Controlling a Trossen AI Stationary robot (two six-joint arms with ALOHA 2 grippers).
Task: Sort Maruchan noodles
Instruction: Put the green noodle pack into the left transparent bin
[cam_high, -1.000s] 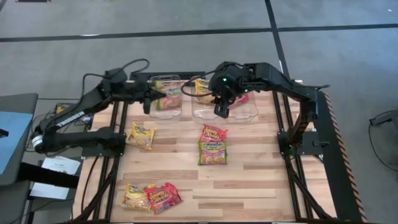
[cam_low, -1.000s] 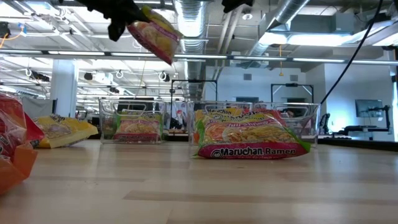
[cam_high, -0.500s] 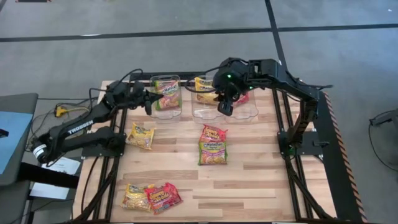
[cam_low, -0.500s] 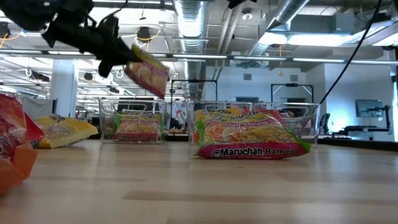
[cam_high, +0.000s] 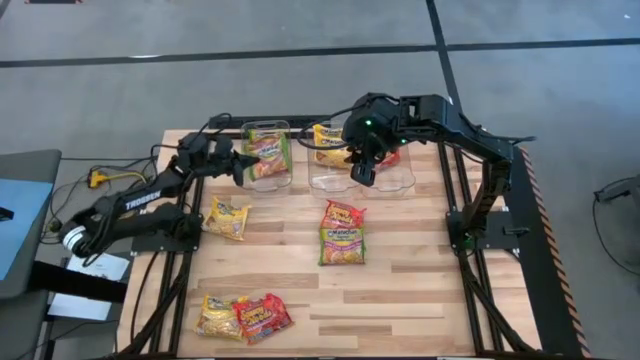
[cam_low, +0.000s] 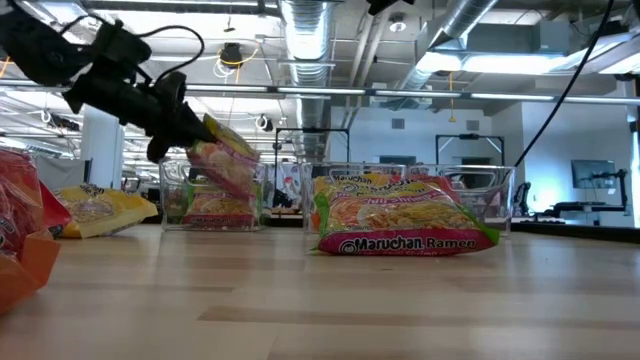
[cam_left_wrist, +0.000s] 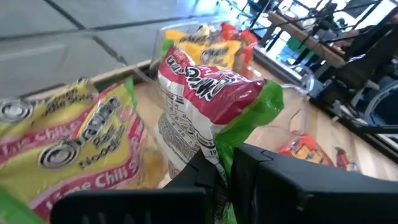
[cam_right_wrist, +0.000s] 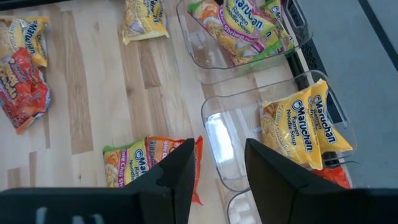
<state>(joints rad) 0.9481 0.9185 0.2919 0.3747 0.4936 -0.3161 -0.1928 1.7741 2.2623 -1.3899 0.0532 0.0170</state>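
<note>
Green-edged packet: a green and pink Maruchan packet (cam_left_wrist: 205, 106) hangs pinched in the left hand (cam_high: 243, 165), tilted, just over the left clear bin (cam_high: 268, 178) at the far side of the counter (cam_high: 400, 290).
Left hand: pressed together on that packet's edge; in the low view it (cam_low: 165, 125) holds the packet (cam_low: 222, 160) level with the bin's rim.
Left bin contents: a green lime-chili packet (cam_left_wrist: 62, 143) already lies inside.
Right hand: fingers spread, holding nothing, hovering above the right clear bin (cam_high: 390, 182); its (cam_right_wrist: 216, 162) wrist view looks down on it.
Right bin contents: two yellow packets lie in it, with a red one just beside them.
Loose noodles: a green packet (cam_high: 342, 243) with an orange one touching it mid-counter, a yellow one (cam_high: 227, 217) to the left, a yellow and red pair (cam_high: 245, 317) at the near edge.
</note>
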